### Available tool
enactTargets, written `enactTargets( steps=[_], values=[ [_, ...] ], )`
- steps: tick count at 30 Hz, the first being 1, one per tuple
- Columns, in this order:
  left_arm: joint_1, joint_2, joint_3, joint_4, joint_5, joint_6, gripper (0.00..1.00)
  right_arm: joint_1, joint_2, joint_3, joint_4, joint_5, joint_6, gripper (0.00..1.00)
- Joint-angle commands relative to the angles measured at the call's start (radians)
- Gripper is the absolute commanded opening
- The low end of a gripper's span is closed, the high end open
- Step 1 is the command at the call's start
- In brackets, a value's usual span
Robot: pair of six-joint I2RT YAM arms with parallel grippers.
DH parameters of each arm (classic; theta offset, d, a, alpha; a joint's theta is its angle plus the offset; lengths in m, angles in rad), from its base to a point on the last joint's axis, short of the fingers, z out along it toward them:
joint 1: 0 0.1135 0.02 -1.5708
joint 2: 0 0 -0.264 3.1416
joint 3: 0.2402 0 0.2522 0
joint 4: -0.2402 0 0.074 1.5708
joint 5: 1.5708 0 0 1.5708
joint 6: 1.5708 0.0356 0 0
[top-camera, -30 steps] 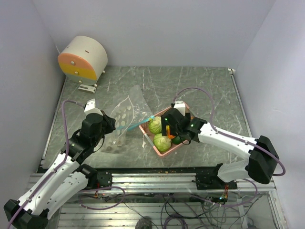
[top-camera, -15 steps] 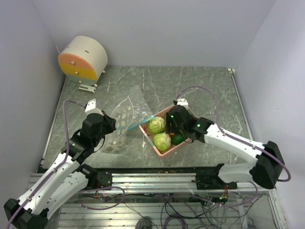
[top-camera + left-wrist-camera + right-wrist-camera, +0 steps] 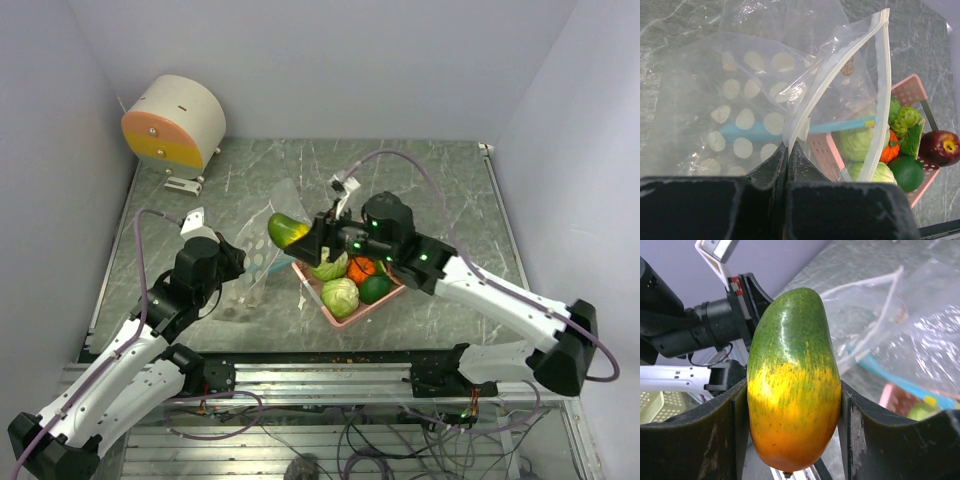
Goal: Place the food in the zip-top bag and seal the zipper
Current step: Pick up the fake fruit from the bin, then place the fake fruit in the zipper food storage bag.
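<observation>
My left gripper (image 3: 788,145) is shut on the edge of the clear zip-top bag (image 3: 755,85), holding its mouth up and open toward the tray. The white zipper (image 3: 840,126) runs along the bag's mouth. My right gripper (image 3: 794,432) is shut on a green, yellow and orange mango-like fruit (image 3: 792,385), raised in the air just right of the bag (image 3: 270,225). From above, the fruit (image 3: 287,230) hangs between bag and tray. More food lies in the pink tray (image 3: 335,318): two cabbages (image 3: 340,297), an orange piece (image 3: 361,269), a dark green ball (image 3: 376,288) and a red apple (image 3: 940,147).
A round white and orange device (image 3: 175,122) stands at the back left corner. Grey walls close in the marble table (image 3: 440,190) on the left, back and right. The left arm (image 3: 700,330) shows behind the held fruit in the right wrist view.
My right gripper closed on the mango-like fruit in the tray and lifted it up and left toward the bag's mouth. The left gripper kept its hold on the bag.
</observation>
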Motion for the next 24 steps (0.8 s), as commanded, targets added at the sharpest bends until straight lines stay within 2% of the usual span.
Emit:
enactTargets(
  steps=[1, 11, 17, 24],
  values=[
    [-0.011, -0.006, 0.014, 0.029, 0.021, -0.012, 0.07, 0.007, 0.123, 0.052, 0.182, -0.112, -0.002, 0.22],
    [-0.014, -0.023, 0.04, 0.023, 0.04, -0.014, 0.07, 0.009, 0.305, 0.055, 0.32, -0.069, 0.057, 0.22],
    [-0.014, -0.035, 0.065, -0.001, 0.024, 0.0, 0.07, 0.01, 0.313, 0.043, 0.185, 0.064, 0.014, 0.22],
    [-0.014, -0.042, 0.103, -0.023, 0.009, 0.018, 0.07, 0.011, 0.39, 0.108, 0.023, 0.091, -0.065, 0.22]
  ],
)
